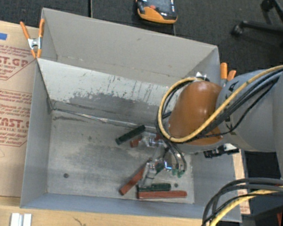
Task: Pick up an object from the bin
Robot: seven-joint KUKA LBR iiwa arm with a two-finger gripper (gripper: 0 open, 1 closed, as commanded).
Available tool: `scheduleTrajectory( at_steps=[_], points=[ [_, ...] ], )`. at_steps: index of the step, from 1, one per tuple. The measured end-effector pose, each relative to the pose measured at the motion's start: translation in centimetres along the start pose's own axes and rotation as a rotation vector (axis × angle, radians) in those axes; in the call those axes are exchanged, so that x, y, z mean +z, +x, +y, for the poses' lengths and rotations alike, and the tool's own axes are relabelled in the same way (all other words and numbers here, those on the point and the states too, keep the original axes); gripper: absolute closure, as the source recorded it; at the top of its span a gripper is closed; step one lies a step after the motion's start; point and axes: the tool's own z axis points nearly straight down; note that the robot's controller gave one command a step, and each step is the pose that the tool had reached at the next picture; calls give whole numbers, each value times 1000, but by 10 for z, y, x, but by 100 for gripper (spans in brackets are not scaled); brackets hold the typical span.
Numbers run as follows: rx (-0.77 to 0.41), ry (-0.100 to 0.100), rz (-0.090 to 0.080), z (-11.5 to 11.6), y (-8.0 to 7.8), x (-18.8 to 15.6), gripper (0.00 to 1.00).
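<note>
Camera view places the pincer low in the grey metal bin, toward its near right corner. You cannot tell whether the pincer is open or closed. Just beside its tip lie a tilted reddish-brown short stick and a long reddish-brown flat bar, with a dark green block touching the bar. A dark green stick lies apart, up-left.

Robot lab: cabled arm, metal bin
</note>
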Motion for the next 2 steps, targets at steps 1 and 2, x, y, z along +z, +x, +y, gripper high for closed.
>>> scheduleTrajectory(
  at_steps=[1, 2],
  points=[
    [0, -7, -5, 28, 2, -9, 0],
    [124, -4, -3, 16, -14, -20, 0]
  ],
)
